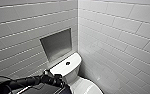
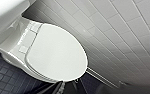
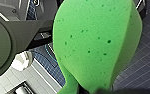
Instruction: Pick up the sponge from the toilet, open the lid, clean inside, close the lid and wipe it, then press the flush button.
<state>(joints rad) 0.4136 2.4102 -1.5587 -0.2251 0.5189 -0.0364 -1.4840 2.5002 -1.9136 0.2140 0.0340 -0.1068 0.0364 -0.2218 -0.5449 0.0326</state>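
Toilet (image 1: 73, 72): glossy white ceramic, set in a tiled corner.
Lid (image 2: 56, 52): smooth oval plastic, down over the bowl. Probably slippery; best lifted at its front edge.
Sponge (image 3: 96, 42): bright green, porous, likely soft and light. Off the toilet, pinched at its narrow waist by the right end effector (image 3: 87, 90).
Flush button (image 1: 67, 63): centre of the tank top.
Left end effector (image 2: 63, 87): spread or pressed together, cannot tell.

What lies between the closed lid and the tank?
In the left wrist view, a white ceramic ledge with two square hinge pads lies between the lid and the tank.
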